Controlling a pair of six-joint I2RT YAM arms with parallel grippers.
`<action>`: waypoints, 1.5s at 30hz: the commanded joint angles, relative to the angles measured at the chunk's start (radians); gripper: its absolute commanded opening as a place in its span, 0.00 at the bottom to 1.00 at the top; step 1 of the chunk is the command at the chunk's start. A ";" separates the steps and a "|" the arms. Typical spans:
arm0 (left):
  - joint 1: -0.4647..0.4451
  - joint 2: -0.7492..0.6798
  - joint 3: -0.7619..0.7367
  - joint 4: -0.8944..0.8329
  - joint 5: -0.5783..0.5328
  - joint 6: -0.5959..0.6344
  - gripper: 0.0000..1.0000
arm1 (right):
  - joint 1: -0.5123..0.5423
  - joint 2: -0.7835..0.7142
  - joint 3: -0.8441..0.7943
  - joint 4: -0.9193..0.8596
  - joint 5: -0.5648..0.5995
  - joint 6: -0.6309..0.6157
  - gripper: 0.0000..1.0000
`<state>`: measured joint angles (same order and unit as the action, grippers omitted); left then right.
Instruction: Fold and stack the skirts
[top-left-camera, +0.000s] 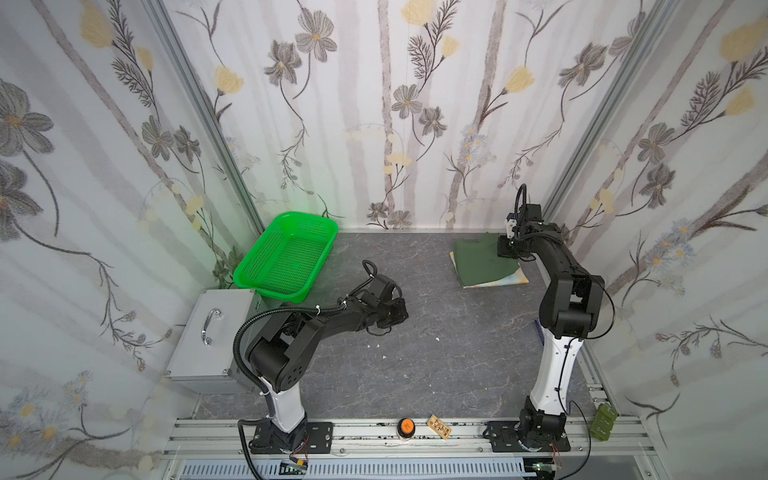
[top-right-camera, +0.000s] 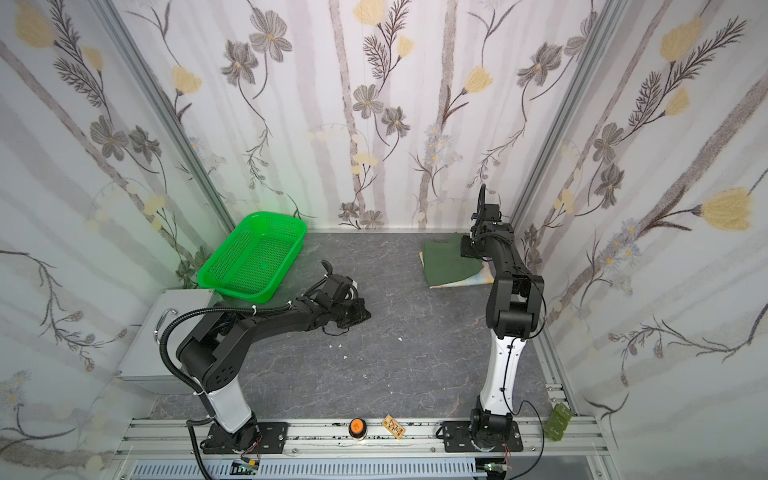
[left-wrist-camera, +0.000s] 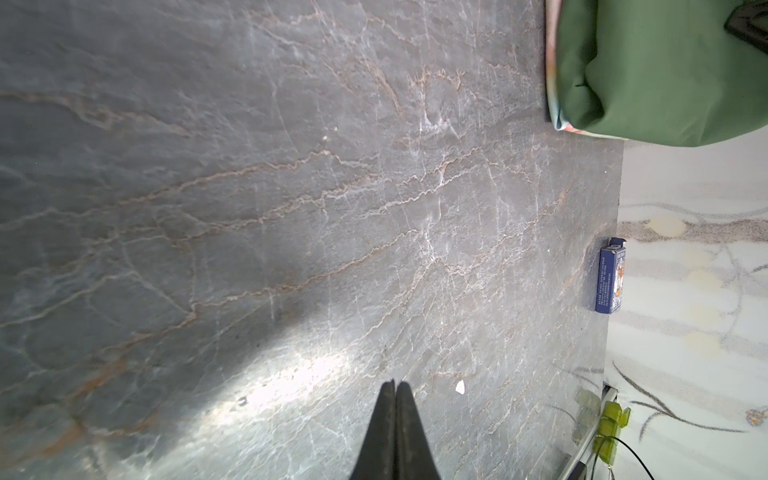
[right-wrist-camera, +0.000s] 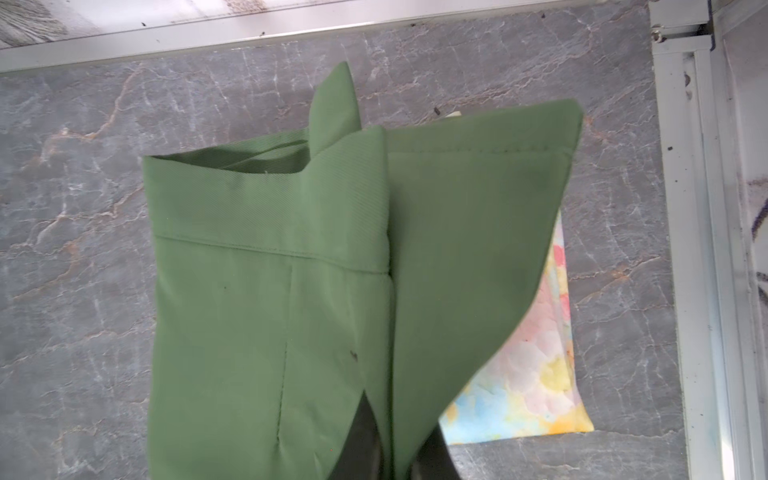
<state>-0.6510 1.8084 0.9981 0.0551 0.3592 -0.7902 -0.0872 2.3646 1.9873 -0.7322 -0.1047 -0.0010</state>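
Pinching a raised flap of the olive green skirt (right-wrist-camera: 266, 291) between nearly closed jaws, the right gripper (right-wrist-camera: 395, 440) worked at the far right corner of the bench (left-wrist-camera: 249, 208). There the garment lay on top of the pastel floral skirt (right-wrist-camera: 536, 374), whose corner and one edge showed from under it. The fold looked close to done. The flap probably needed carrying across and lowering flat before release, its hem squared to the layer beneath, without dragging the thinner printed cloth below. The green cloth was a firm, fine-ribbed weave with a stitched waistband and a straight seam. The floral one looked light and soft, in watercolour pinks, yellows and blues. The left gripper (left-wrist-camera: 395, 399) hung closed and empty over bare, grey-veined bench near the middle. A bright green mesh basket (top-left-camera: 286, 253) stood well apart at far left.
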 joint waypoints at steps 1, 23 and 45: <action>0.002 0.019 0.020 0.000 0.022 -0.015 0.00 | -0.001 0.022 0.030 0.002 0.076 -0.003 0.00; 0.005 0.057 0.048 -0.001 0.046 -0.030 0.00 | 0.004 0.101 0.071 0.006 0.167 0.022 0.10; 0.027 -0.029 0.039 -0.004 0.011 -0.025 0.00 | 0.041 -0.077 0.029 0.048 0.210 0.112 0.51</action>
<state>-0.6331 1.8019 1.0317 0.0483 0.3916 -0.8196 -0.0673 2.3432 2.0525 -0.7177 0.1150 0.0742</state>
